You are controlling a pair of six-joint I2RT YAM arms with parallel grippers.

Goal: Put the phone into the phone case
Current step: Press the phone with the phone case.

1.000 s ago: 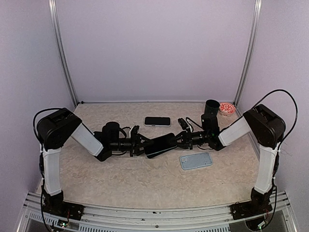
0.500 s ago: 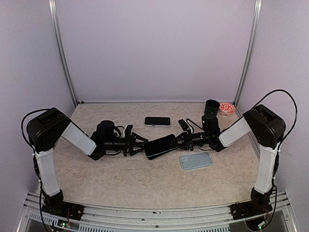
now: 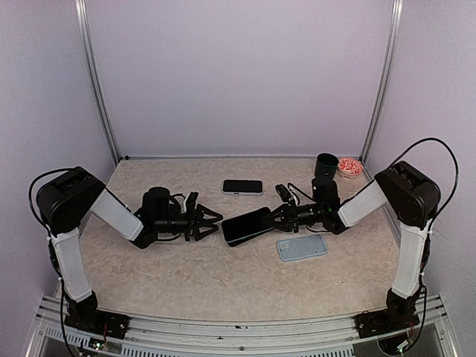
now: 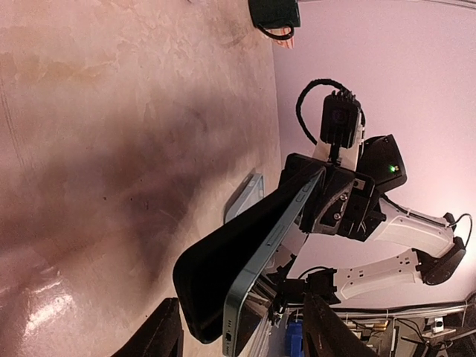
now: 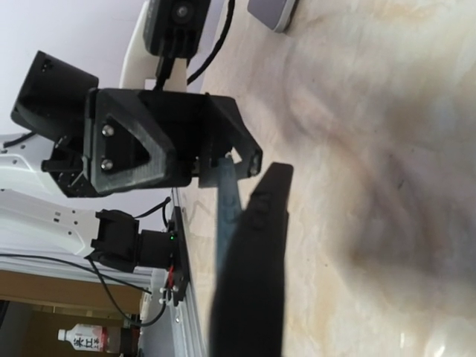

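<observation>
The phone (image 3: 247, 225), dark with a blue-grey edge, hangs tilted above the table, and my right gripper (image 3: 277, 216) is shut on its right end. In the right wrist view the phone (image 5: 226, 199) shows edge-on beside one dark finger (image 5: 251, 275). My left gripper (image 3: 207, 222) stands open just left of the phone, not touching it. In the left wrist view the phone (image 4: 245, 256) reaches toward my open fingers (image 4: 162, 336). The light blue phone case (image 3: 302, 247) lies flat on the table below the right gripper, with its edge also showing as the phone case (image 4: 245, 195).
A second dark phone (image 3: 242, 187) lies flat farther back at the centre. A black cup (image 3: 326, 165) and a red-and-white bowl (image 3: 349, 166) stand at the back right corner. Walls close the sides and back.
My left gripper has opened, let go of the phone and drawn back to the left. The right gripper keeps hold of the phone, which has barely moved.
</observation>
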